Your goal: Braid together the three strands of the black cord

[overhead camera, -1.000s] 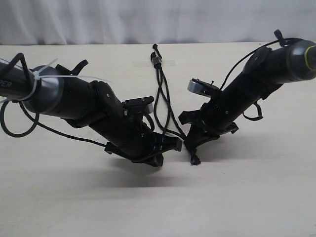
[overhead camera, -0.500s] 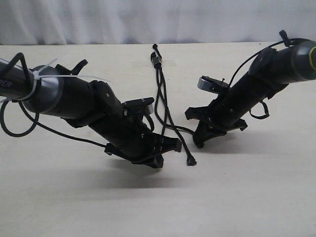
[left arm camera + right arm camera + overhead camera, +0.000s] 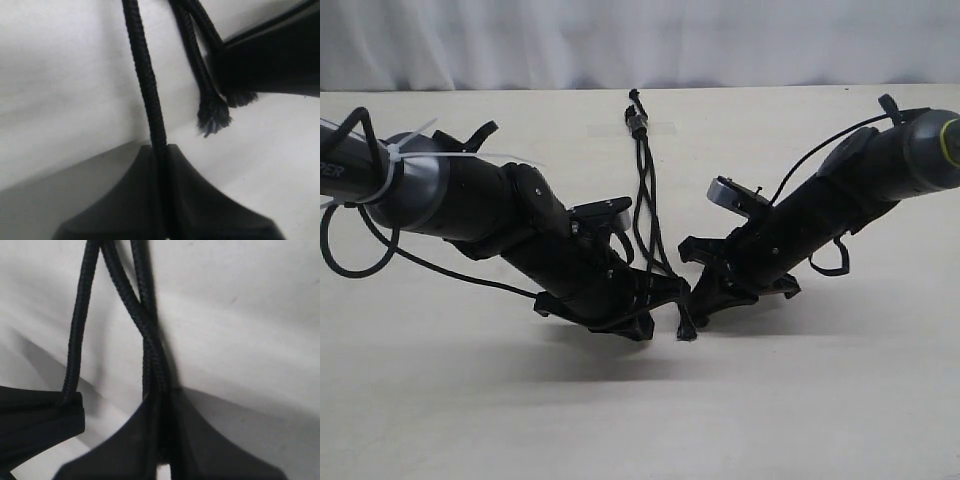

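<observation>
Beside the black cord [image 3: 640,125], left arm [image 3: 470,200], lettering [image 3: 332,170] "PER"

The black cord [image 3: 643,190] lies on the table [image 3: 620,410], its free ends nearest, between the left tool [image 3: 667,298] and the right tool [image 3: 705,300].

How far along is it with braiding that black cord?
Barely started. Done: the black cord looks taped down at its joined end, and two strands cross once. In hand: the left claw pinches one strand, and the right claw pinches one of those two. Left: most of the length lies loose, unbraided.
</observation>
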`<state>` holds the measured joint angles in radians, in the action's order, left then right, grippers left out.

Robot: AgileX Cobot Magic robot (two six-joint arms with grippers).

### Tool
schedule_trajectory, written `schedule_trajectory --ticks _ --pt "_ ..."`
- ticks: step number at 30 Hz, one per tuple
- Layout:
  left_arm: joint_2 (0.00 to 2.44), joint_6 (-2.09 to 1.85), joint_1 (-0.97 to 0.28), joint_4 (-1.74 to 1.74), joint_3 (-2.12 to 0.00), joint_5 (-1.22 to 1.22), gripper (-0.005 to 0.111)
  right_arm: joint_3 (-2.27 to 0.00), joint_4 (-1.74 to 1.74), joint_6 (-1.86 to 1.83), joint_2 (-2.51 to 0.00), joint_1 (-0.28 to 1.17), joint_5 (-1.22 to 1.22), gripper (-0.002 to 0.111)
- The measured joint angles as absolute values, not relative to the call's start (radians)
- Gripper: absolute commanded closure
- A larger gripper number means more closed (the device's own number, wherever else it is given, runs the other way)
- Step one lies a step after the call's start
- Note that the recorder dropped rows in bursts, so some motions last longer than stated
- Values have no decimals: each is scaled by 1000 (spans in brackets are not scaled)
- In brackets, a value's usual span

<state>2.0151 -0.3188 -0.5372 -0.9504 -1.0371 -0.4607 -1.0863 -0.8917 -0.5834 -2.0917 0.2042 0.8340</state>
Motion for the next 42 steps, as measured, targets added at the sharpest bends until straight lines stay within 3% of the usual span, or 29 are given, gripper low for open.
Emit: schedule_trajectory --ticks 4,6,9,13,16,21,28,29,31,33,37,42 --pt "2015 -319 -537 -953 -1037 -461 106 -1085 -896 -585 -2092 204 834 104" --pt "2015 -319 -537 -953 -1037 -461 100 -1085 -896 -580 -2092 204 834 104" --pt "2015 -319 -537 -955 -1037 -461 83 -1085 -889 -563 -2092 202 834 103" --pt "2015 -319 -537 -955 -1037 -461 64 -1085 -889 -546 -2092 202 834 88" --pt "2015 -319 -537 -957 -1037 -461 59 -1085 -889 -534 -2088 202 842 77" --pt "2015 -319 -535 -957 -1037 -486 59 -1078 -812 -481 -2042 190 837 64" --pt "2013 -319 -415 -900 -1037 -685 60 -1070 -620 -373 -1942 51 844 64" --pt "1999 -318 -387 -867 -1037 -722 60 -1070 -602 -361 -1913 37 855 65" --pt "1943 -296 -351 -811 -1037 -757 61 -1070 -557 -348 -1860 32 879 79" --pt "1866 -223 -332 -691 -1037 -761 81 -1065 -526 -331 -1797 32 912 104" --pt "1729 30 -326 -313 -1037 -821 107 -969 -475 -328 -1672 32 906 104" --pt "1566 194 -326 -62 -1026 -898 107 -829 -394 -312 -1470 32 859 104"
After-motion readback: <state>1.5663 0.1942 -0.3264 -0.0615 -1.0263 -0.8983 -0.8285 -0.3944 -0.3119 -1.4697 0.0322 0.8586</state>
